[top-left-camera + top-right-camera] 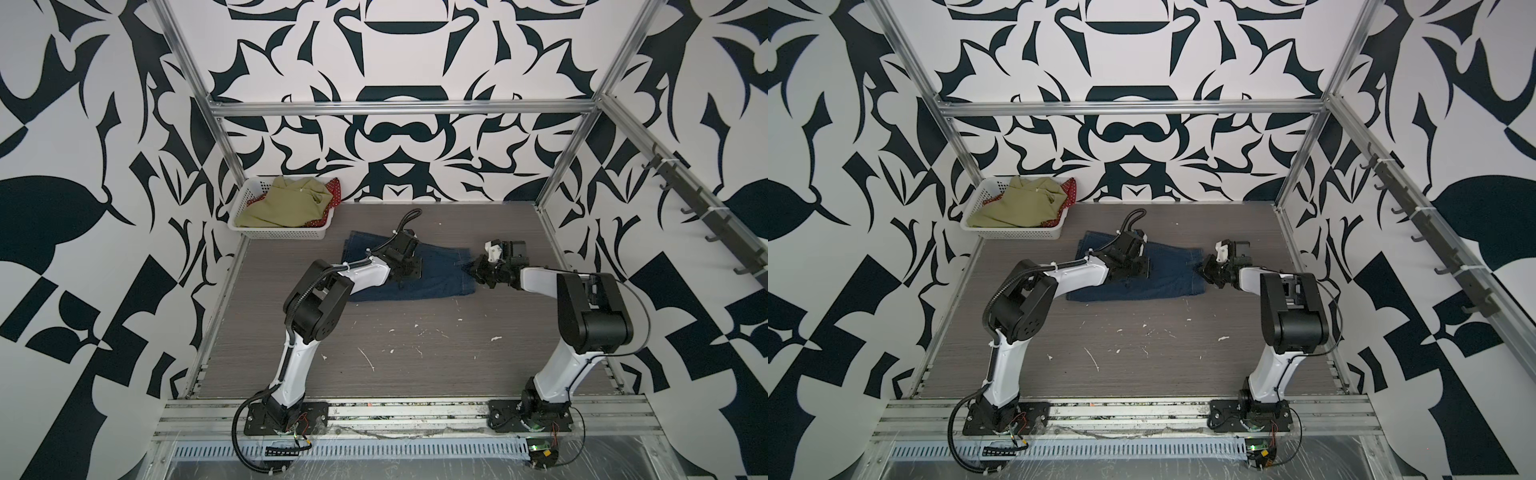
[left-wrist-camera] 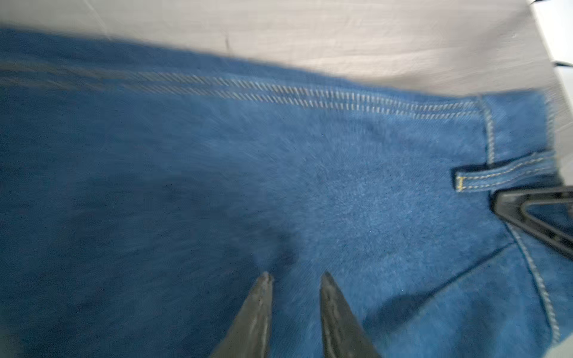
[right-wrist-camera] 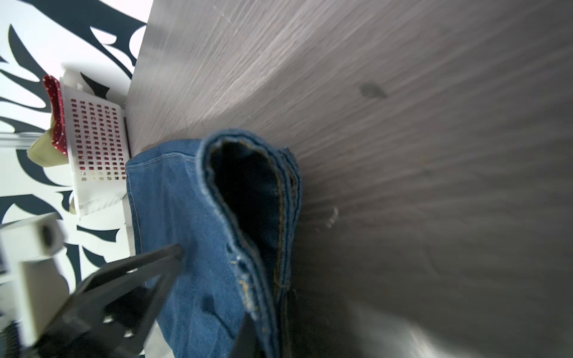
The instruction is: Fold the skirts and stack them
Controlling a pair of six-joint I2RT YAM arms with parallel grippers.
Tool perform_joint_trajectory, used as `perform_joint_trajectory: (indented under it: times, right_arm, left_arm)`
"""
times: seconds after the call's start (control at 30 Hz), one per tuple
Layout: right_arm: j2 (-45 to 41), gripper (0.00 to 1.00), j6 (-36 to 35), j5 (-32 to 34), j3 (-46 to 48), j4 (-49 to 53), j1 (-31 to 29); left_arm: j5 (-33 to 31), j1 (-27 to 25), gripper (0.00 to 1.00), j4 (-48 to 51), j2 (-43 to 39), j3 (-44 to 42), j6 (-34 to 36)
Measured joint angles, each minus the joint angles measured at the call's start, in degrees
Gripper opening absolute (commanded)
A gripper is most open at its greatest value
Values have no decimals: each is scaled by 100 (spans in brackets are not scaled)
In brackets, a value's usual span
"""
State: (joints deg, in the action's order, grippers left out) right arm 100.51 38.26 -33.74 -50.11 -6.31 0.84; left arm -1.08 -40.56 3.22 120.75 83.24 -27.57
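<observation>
Pinching the denim skirt (image 1: 440, 276) by its thick edge, a good spot on such heavy, floppy cloth, the right gripper (image 1: 473, 271) is closed, the left gripper (image 2: 296, 279) slightly open.

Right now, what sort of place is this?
Probably a robot data-collection cell, not a home: aluminium frame around a table, patterned walls, and a left arm and right arm bolted to a rail, working a denim skirt.

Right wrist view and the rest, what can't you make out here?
- Right fingers: cut off at the frame edge, right wrist view; grip on the denim skirt unclear.
- Red dotted skirt: mostly buried under the green skirt, both top views.
- Stitching: motion-blurred, left wrist view.
</observation>
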Motion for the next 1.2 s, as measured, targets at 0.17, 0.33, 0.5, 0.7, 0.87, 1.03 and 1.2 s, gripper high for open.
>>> perform_joint_trajectory:
  times: [0.17, 0.33, 0.5, 0.7, 0.87, 1.03, 1.2]
  right_arm:
    - [-404, 0, -210, 323, 118, 621, 251]
    - [-887, 0, -404, 656, 125, 1156, 332]
    - [-1215, 0, -514, 822, 33, 1659, 330]
    - [-1547, 0, -568, 1049, -509, 2441, 188]
    - [-1674, 0, -743, 1370, -1226, 3056, -138]
    - [-1679, 0, -927, 1668, -1676, 3571, -179]
    - [-1668, 0, -1064, 1939, -2065, 4057, -234]
  left_arm:
    - [48, -42, 29, 31, -13, 216, 42]
    - [201, -236, 28, 57, 466, 680, 46]
    - [374, -442, 27, 46, 883, 841, 35]
    - [496, -472, 25, -44, 909, 868, -4]
    - [389, -437, 31, -221, 739, 586, -9]
    - [133, -136, 34, -210, -275, -365, -70]
    - [-114, 437, 34, -236, -1228, -828, -20]
